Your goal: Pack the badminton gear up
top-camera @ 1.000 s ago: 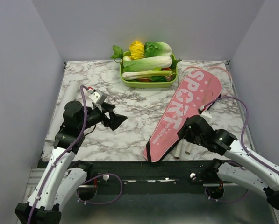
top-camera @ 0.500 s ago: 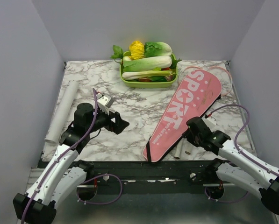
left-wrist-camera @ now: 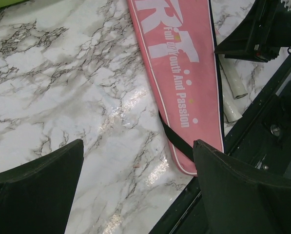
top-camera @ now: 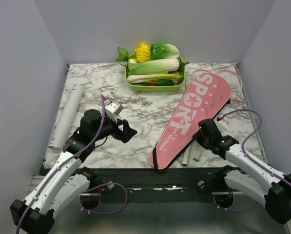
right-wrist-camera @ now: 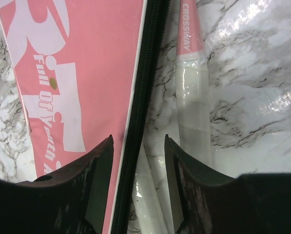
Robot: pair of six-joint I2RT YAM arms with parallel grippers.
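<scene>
At desk (top-camera: 140,109) right-front: pink cover bag (top-camera: 194,114) lies flat, racket handles (right-wrist-camera: 194,87) poking out beside. Your right tool (right-wrist-camera: 138,146), part-open, straddles black zipper edge (right-wrist-camera: 146,87); pinch trim only, avoid handles. Left tool (left-wrist-camera: 138,144) wide, empty.

Soft, even light is coming down from overhead, casting only faint shadows beneath the arms (top-camera: 62,165). The marble tabletop (left-wrist-camera: 121,109) is throwing back white glare in both wrist views, while the fingers (right-wrist-camera: 62,195) of the right gripper (right-wrist-camera: 138,146) are showing dark and slightly blurred up close.
</scene>
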